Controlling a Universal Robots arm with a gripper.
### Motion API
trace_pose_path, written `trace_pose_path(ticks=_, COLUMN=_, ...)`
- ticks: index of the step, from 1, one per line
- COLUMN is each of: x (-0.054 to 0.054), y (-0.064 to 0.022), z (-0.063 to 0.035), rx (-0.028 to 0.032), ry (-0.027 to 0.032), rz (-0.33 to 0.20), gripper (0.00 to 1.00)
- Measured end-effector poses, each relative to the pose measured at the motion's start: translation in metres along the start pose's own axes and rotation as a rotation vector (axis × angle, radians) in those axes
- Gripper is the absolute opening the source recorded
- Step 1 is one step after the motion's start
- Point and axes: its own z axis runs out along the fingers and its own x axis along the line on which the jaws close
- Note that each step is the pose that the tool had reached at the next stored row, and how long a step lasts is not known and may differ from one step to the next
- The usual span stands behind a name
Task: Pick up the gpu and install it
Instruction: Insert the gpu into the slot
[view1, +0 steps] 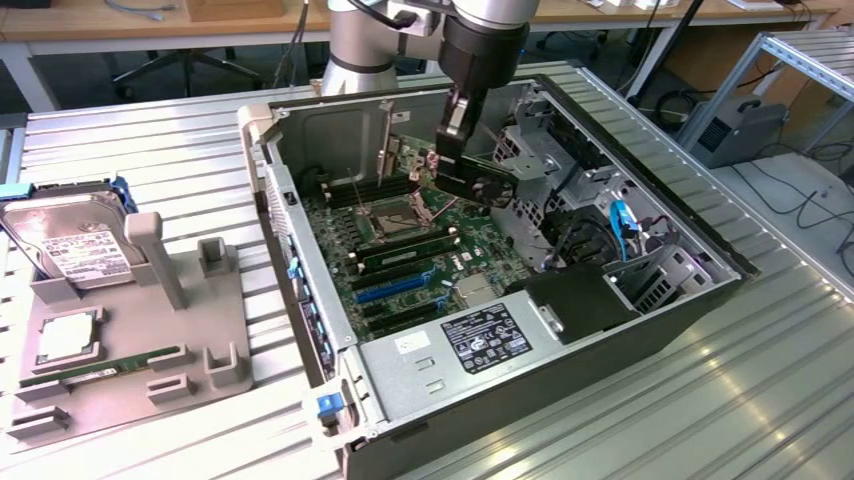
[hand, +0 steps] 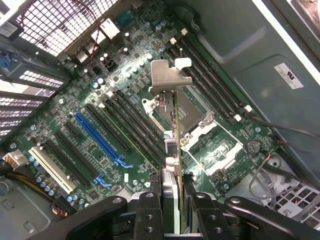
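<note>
Gripping the gpu (hand: 169, 80) edge-on in the hand (hand: 172, 202), above the motherboard's (hand: 100, 100) middle, inside the open case (view1: 334, 130).

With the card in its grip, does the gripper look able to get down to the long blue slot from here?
Probably yes. The gripper, shut on the card, hangs over the processor socket. The blue slot lies empty, with no cable or part standing over it.

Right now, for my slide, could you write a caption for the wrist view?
Black pincer holds a thin flat expansion card with silver metal bracket edge-on above the green motherboard.
</note>
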Motion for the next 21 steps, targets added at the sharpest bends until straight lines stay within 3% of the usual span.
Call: trace_pose_path(ticks=21, x=0.0, y=0.0, z=0.0002, rx=-0.0006, ry=0.0005, rz=-0.033, gripper=0.27)
